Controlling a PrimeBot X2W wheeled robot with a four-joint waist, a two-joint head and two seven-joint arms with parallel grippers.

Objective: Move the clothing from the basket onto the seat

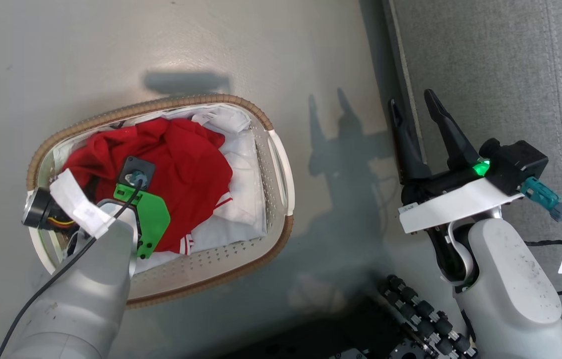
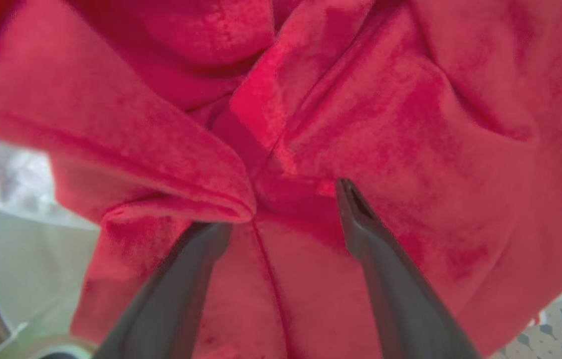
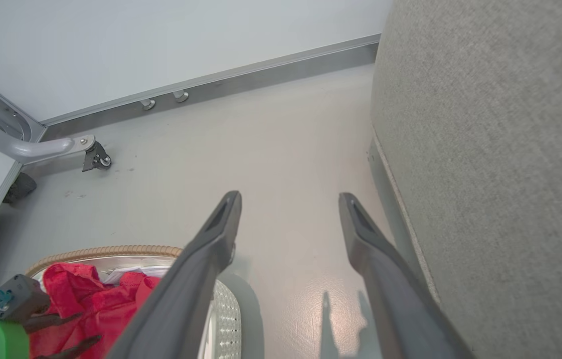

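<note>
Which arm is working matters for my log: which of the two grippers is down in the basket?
The left gripper: it is open and down in the folds of the red clothing inside the basket. The right gripper hangs open beside the seat.

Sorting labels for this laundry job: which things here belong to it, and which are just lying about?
Job: red clothing, laundry basket, grey sofa seat, left pincer, right pincer.
Lying about: caster-wheeled frame leg, wall skirting.

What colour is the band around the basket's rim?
Brown: the woven rim band circles the white basket. The head view shows it best.
</note>
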